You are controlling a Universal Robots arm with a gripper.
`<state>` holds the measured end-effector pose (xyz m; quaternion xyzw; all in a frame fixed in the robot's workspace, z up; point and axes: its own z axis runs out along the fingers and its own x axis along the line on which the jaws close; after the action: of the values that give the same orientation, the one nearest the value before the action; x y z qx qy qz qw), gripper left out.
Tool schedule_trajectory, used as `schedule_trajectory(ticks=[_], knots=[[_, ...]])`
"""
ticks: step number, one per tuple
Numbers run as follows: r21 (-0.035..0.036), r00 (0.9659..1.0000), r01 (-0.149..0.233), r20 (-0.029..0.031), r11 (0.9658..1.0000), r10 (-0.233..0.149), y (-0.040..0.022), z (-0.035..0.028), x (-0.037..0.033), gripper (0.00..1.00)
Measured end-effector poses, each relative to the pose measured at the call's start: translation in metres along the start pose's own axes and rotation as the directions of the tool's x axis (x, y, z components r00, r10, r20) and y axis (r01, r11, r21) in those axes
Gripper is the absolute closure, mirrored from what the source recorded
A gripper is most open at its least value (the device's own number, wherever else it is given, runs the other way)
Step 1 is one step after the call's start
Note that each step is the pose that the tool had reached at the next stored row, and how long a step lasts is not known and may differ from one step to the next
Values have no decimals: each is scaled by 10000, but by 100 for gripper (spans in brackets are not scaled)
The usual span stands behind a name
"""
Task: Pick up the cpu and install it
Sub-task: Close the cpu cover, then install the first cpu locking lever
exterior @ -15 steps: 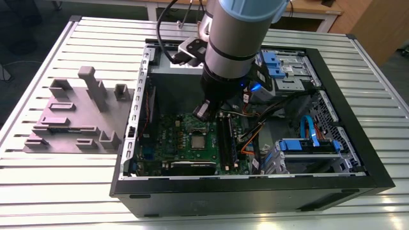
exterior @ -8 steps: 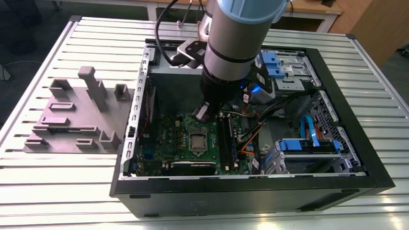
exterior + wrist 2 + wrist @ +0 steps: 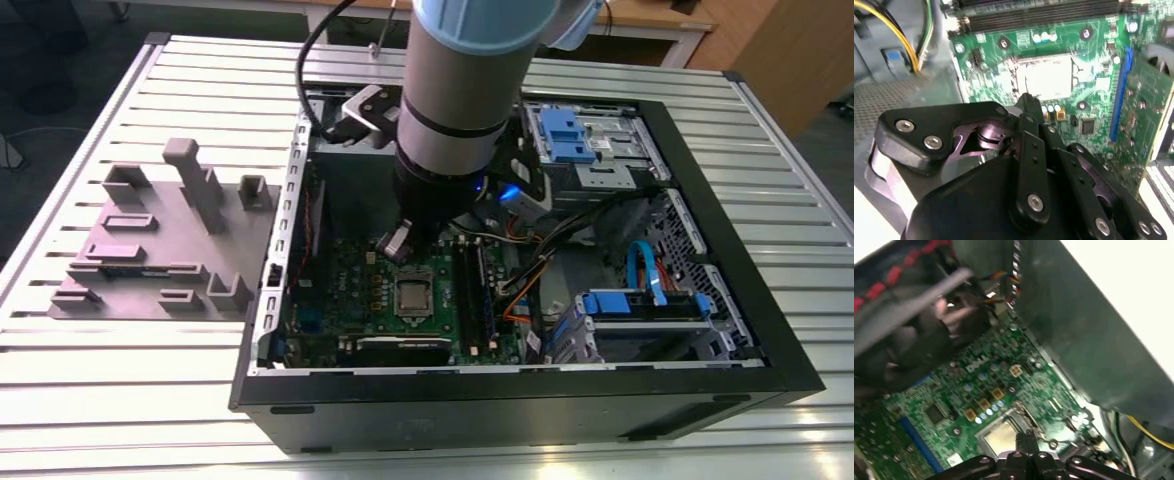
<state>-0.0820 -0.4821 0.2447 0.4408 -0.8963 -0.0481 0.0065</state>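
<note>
- One cpu (image 3: 412,295) lies flat in the socket on the one green motherboard (image 3: 350,268), inside the one open computer case (image 3: 534,390).
- One gripper (image 3: 1027,436) hangs just above the cpu's edge, fingertips pressed together, holding nothing.
- One grey fixture block (image 3: 160,240) sits outside the case, on the exterior view's left.

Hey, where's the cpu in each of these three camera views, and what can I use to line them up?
Exterior view: the cpu sits flat on the green motherboard inside the case, just below the arm.
Second wrist view: the cpu lies beyond the pincer.
First wrist view: the cpu lies just past the pincer.
Shared landmark: the green motherboard around it.
</note>
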Motion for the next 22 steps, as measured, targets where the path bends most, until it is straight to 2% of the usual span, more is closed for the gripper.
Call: schedule_trajectory(ticks=[3, 6, 19, 22], knots=[[-1, 10000, 4, 0, 10000, -4, -13, -3, 86, 89], [0, 10000, 4, 0, 10000, -4, -23, -4, 130, 89], [-1, 10000, 4, 0, 10000, -4, -32, -6, 141, 89], [0, 10000, 5, 0, 10000, -5, -51, -6, 127, 89]])
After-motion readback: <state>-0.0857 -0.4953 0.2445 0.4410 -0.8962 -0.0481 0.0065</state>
